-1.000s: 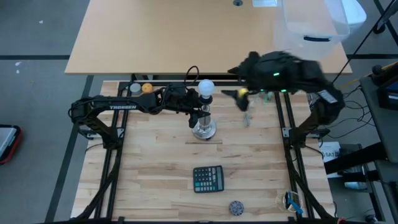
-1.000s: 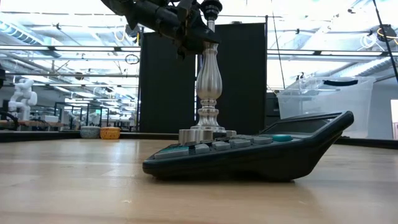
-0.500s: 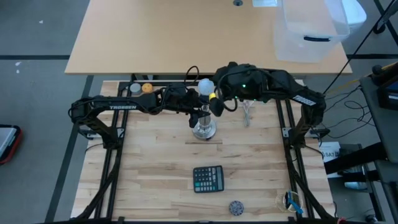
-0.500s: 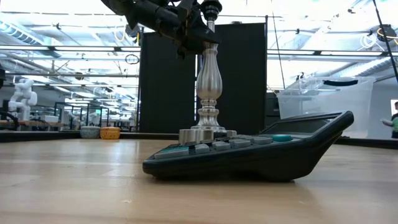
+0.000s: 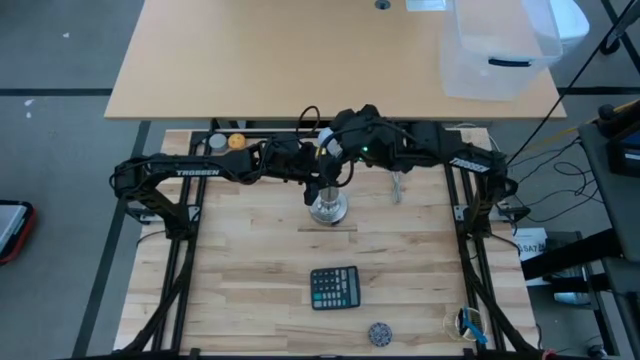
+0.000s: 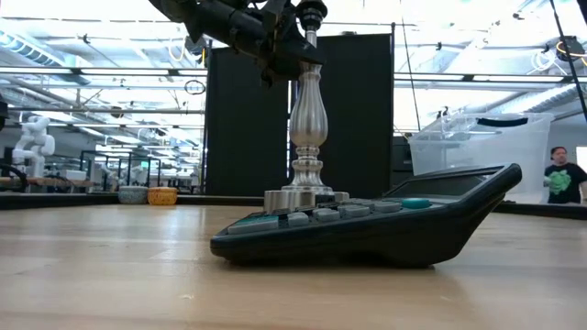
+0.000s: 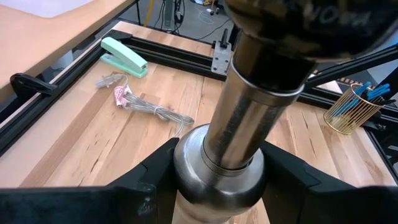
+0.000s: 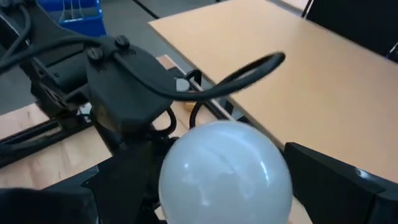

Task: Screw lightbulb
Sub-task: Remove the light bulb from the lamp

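High view: the right gripper (image 5: 334, 150) covers the lightbulb (image 5: 325, 138) atop the stand (image 5: 327, 205); the left gripper (image 5: 312, 172) clamps the stand's stem. Low view: the calculator (image 6: 367, 225) hides the stand's base. Left wrist view: both fingers (image 7: 146, 180) press the stem. Right wrist view: the bulb sits between spread fingers (image 8: 336, 177); contact unclear.

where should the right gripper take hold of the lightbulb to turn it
Around the widest part of the lightbulb's round globe, from the right side, at a slant from above: it stands base-down on the metal stand, which the left gripper steadies, so only the globe is exposed.
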